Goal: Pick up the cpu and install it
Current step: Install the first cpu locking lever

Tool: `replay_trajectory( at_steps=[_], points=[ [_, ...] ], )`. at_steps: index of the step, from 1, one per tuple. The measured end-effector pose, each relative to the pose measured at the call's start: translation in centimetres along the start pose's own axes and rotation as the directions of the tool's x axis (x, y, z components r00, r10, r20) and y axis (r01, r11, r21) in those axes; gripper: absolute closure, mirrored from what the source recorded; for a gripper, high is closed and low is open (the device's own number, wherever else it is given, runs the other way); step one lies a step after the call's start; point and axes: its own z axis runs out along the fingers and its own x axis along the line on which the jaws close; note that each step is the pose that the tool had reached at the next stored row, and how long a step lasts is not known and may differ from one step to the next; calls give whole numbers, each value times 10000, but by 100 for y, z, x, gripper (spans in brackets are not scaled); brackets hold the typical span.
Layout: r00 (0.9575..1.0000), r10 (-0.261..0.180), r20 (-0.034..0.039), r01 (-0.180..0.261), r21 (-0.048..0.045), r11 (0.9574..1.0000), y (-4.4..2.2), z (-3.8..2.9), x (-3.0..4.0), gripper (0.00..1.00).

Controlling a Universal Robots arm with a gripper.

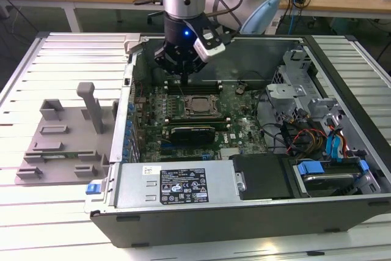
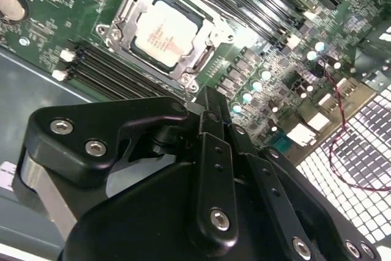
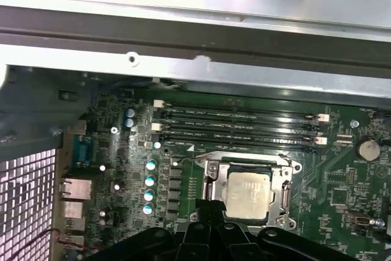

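CPU seated in the socket, gripper just above the board

The cpu lies flat inside the metal frame of the motherboard socket, its silvery top showing in both wrist views, so by the look of it the placing is done; whether the socket's latch is closed I cannot tell. The gripper hangs from the arm, which comes straight down into the open computer case, poised over the memory slots just beside the socket. Its fingers are pressed together with nothing between them, and they stand apart from the chip. On the exterior view's left, the grey plastic tray rests on the slatted table, right beside the case.
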Motion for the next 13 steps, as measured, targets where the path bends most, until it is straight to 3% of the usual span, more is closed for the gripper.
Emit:
replay_trajectory(
  at_steps=[6, 8, 13],
  points=[
    [10000, -1, 1, 1, 0, 10000, 27, 9, 119, 89],
    [10000, 0, -1, 0, 1, 10000, 70, 22, 204, 89],
    [10000, -1, 0, 1, 0, 10000, 146, 50, 283, 89]
  ],
)
